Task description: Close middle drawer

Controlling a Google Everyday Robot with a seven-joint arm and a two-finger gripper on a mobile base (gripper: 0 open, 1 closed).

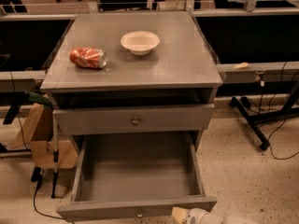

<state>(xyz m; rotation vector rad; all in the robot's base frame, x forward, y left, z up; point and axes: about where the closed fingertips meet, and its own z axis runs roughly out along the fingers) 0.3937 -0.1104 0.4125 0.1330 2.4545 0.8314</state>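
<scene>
Approach phase: gripper (190, 215) just beside the middle drawer (139, 174) front, grip state can't tell. Next, I'd say: push front straight in.

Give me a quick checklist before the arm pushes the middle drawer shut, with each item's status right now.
1. Middle drawer pulled far out, ready to push: ok.
2. Nothing inside it to jam: ok.
3. Gripper low at the front panel, right of centre: ok.
4. Gripper touching the panel: cannot tell.
5. Can and bowl sit on the cabinet top, off the drawer's path: ok.
</scene>
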